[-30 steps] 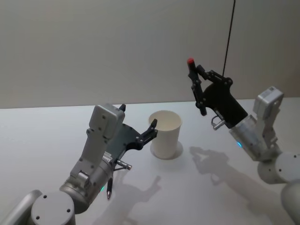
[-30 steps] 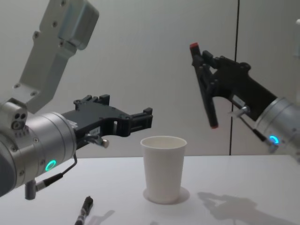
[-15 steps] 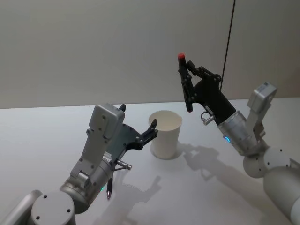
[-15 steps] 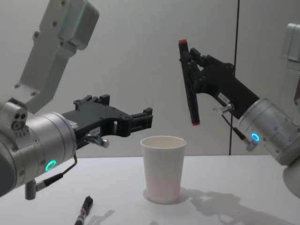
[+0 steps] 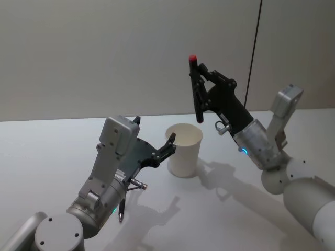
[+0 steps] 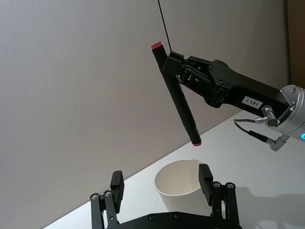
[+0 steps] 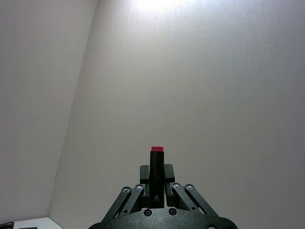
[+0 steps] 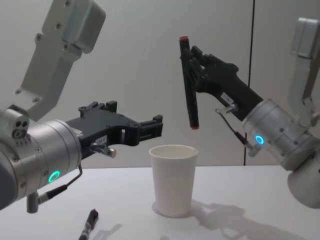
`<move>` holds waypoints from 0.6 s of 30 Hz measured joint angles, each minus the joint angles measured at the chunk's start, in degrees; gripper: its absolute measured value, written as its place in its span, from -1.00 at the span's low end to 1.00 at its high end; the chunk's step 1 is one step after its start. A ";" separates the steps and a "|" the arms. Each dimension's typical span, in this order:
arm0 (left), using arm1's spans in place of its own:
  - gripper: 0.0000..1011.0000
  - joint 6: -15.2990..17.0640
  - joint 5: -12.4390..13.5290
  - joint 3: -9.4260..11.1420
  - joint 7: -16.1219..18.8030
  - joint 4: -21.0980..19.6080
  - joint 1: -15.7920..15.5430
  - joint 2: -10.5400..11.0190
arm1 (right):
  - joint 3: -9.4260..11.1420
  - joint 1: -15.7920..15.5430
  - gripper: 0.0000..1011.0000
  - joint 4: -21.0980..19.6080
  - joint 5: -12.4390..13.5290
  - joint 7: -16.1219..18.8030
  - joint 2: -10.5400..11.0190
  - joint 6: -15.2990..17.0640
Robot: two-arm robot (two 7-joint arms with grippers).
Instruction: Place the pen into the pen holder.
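Since 1 s ago, pen had swung left w/ right claw, from well right of pen holder to roughly over its mouth. It hung near upright, slightly tilted, red cap up. Lower tip was above the rim's right side, clear of the cup, not yet inside.

Risk, as I judged it: tip sat close to the rim edge, so a drop or straight descent from there could've clipped the rim. That would bounce the pen out or knock over the light paper cup. Needed a bit more leftward travel first.

Right claw was closed on the pen's upper barrel, just below the cap. Left claw was spread wide, holding nothing, just left of the holder near its rim, apparently not touching. A second pen lay on the surface below the left arm.
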 joint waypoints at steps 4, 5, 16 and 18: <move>0.98 0.00 0.00 0.00 0.00 0.00 0.00 0.00 | 0.24 0.76 -0.67 1.09 0.31 0.67 -0.50 0.37; 0.98 0.00 0.00 0.00 0.00 0.00 0.00 0.00 | 0.30 0.97 -0.67 1.39 0.35 0.81 -0.66 0.52; 0.98 0.00 0.00 0.00 0.00 0.00 0.00 0.00 | 0.48 1.92 -0.47 2.86 -0.30 0.47 -1.26 1.31; 0.98 0.00 0.00 0.00 0.00 0.00 0.00 0.00 | 0.51 2.02 -0.40 3.03 -0.61 0.15 -1.30 1.38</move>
